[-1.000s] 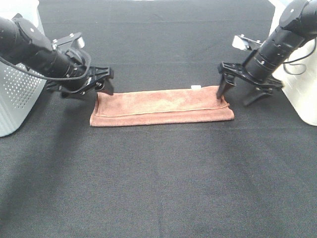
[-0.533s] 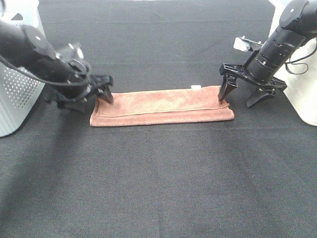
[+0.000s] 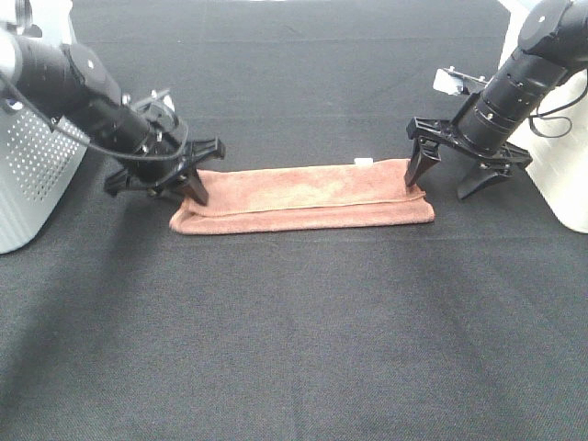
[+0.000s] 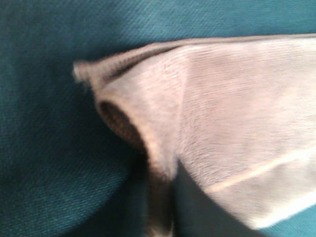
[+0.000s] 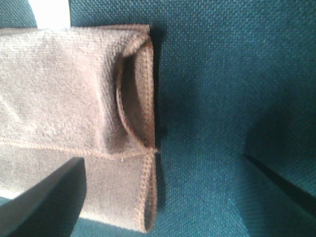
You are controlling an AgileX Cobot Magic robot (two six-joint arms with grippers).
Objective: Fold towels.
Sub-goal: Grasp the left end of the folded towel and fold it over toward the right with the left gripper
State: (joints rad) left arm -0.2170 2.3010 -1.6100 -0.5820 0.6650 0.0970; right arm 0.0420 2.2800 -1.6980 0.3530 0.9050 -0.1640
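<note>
The reddish-brown towel lies folded into a long strip across the middle of the black table, with its white tag on the far edge. My left gripper is nearly closed at the strip's left end, with the cloth between its fingertips. In the left wrist view that end of the towel is gathered between the dark fingertips. My right gripper is open and straddles the right end, one fingertip on the towel. The right wrist view shows the end between the fingers.
A white perforated basket stands at the left edge behind my left arm. A white container stands at the right edge beside my right arm. The black table cloth spreads in front of the towel.
My left gripper has moved right and closed, with its fingers now pinching the towel's left end, which has bunched slightly. The right gripper has barely moved.
</note>
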